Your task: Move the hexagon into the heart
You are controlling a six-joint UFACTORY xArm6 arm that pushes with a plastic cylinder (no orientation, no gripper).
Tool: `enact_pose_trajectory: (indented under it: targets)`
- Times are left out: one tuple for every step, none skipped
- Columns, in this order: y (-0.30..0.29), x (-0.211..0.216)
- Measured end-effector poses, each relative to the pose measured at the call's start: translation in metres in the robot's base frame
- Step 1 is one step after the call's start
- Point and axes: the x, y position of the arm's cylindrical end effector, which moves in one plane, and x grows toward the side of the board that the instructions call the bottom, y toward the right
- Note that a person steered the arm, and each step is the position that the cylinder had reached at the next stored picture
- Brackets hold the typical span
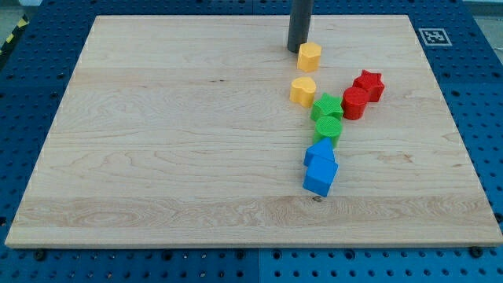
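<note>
Dark and cylindrical, the rod enters from the top edge of the frame, where its upper length is cut off; my tip (298, 50) rests on the board just left of and touching the yellow hexagon (310, 56) in the upper centre. No claw is fitted, so nothing is gripped or held. The yellow heart (302, 90) lies below the hexagon, apart from it, with bare wood between the two. Just right of the heart sits a green star (327, 105), and a green cylinder (328, 129) touches it from below. Right of these, a red cylinder (355, 103) abuts a red star (368, 84). Below the green pair, two blue blocks (320, 165) overlap in the view; their exact shapes are hard to make out. All blocks show smooth, plain sides. The wooden board (157, 157) has a pale, straight grain and lies on a blue perforated table (471, 31), with a black-and-white marker (433, 36) at the upper right.
</note>
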Motion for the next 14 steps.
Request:
enact_pose_trajectory:
  targets:
    - [0.021, -0.013]
    - [0.056, -0.003]
    - [0.046, 0.024]
    - [0.030, 0.028]
    - [0.030, 0.028]
    - [0.013, 0.009]
    - [0.010, 0.023]
    - [0.011, 0.044]
    - [-0.005, 0.034]
    - [-0.029, 0.025]
    - [-0.039, 0.027]
    - [-0.035, 0.025]
    - [-0.013, 0.025]
    - [-0.013, 0.040]
